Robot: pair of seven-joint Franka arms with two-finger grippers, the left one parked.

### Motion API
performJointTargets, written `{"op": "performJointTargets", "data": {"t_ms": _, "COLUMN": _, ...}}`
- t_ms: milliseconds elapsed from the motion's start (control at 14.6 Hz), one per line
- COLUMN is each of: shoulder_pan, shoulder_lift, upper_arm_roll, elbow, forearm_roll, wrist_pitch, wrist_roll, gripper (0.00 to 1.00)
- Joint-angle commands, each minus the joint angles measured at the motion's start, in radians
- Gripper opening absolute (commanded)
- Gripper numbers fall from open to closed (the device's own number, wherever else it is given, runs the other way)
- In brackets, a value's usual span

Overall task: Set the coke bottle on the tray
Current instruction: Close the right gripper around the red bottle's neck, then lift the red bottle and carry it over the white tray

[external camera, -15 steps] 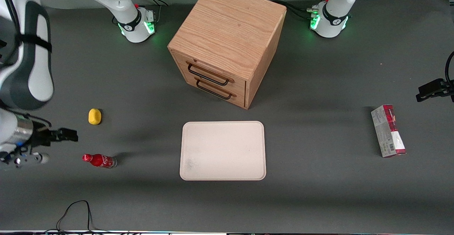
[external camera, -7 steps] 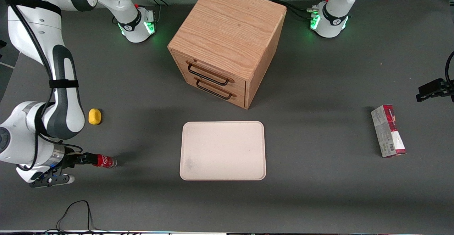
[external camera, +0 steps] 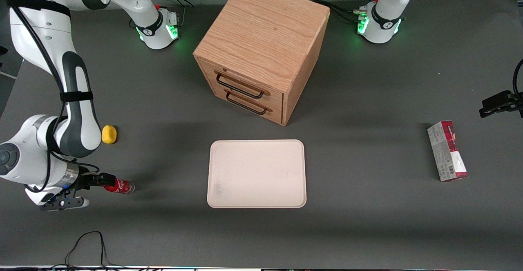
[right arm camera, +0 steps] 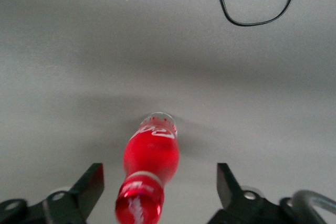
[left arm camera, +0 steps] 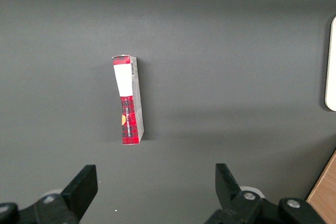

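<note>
A dark grey table [external camera: 367, 222] carries a two-drawer wooden cabinet [external camera: 261, 46], with soft shadows across it.

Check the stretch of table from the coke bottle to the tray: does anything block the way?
Nothing visible does. The bottle stands upright with bare table between it and the tray. The lemon sits farther from the front camera, off that line. The gripper is open, its fingers either side of the bottle's neck.
</note>
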Motion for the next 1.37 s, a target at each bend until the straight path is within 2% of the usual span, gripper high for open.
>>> {"op": "performJointTargets", "data": {"t_ms": 0, "shoulder_pan": 0.007, "shoulder_lift": -0.048, "upper_arm_roll": 0.0, "elbow": -0.05, "forearm_roll": 0.026, "wrist_pitch": -0.006, "wrist_roll": -0.022, "gripper": 0.77}}
{"op": "performJointTargets", "data": {"t_ms": 205, "shoulder_pan": 0.008, "shoulder_lift": -0.048, "upper_arm_roll": -0.001, "elbow": -0.052, "forearm_roll": 0.052, "wrist_pitch": -0.006, "wrist_roll": -0.026, "gripper": 0.38}}
{"op": "performJointTargets", "data": {"t_ms": 342, "shoulder_pan": 0.008, "shoulder_lift": -0.052, "upper_arm_roll": 0.0, "elbow": -0.05, "forearm_roll": 0.052, "wrist_pitch": -0.006, "wrist_roll": -0.026, "gripper": 0.16}}
{"op": "performJointTargets", "data": {"t_ms": 479, "shoulder_pan": 0.017, "shoulder_lift": -0.078, "upper_arm_roll": 0.003, "elbow": -0.049, "forearm_roll": 0.052, "wrist_pitch": -0.01, "wrist_roll": -0.025, "gripper": 0.03}}
{"op": "performJointTargets", "data": {"t_ms": 616, "shoulder_pan": 0.033, "shoulder_lift": -0.144, "upper_arm_roll": 0.006, "elbow": -0.03, "forearm_roll": 0.025, "wrist_pitch": -0.082, "wrist_roll": -0.006, "gripper": 0.01}}
{"op": "performJointTargets", "data": {"t_ms": 822, "shoulder_pan": 0.036, "shoulder_lift": -0.227, "upper_arm_roll": 0.075, "elbow": 0.115, "forearm_roll": -0.096, "wrist_pitch": -0.362, "wrist_roll": 0.066, "gripper": 0.01}}
{"op": "performJointTargets", "data": {"t_ms": 959, "shoulder_pan": 0.036, "shoulder_lift": -0.241, "upper_arm_roll": 0.147, "elbow": 0.236, "forearm_roll": -0.152, "wrist_pitch": -0.551, "wrist_roll": 0.138, "gripper": 0.01}}
{"op": "performJointTargets", "data": {"t_ms": 1096, "shoulder_pan": 0.036, "shoulder_lift": -0.243, "upper_arm_roll": 0.233, "elbow": 0.321, "forearm_roll": -0.165, "wrist_pitch": -0.7, "wrist_roll": 0.239, "gripper": 0.01}}
{"op": "performJointTargets", "data": {"t_ms": 1301, "shoulder_pan": 0.036, "shoulder_lift": -0.256, "upper_arm_roll": 0.417, "elbow": 0.349, "forearm_roll": -0.245, "wrist_pitch": -0.76, "wrist_roll": 0.429, "gripper": 0.01}}
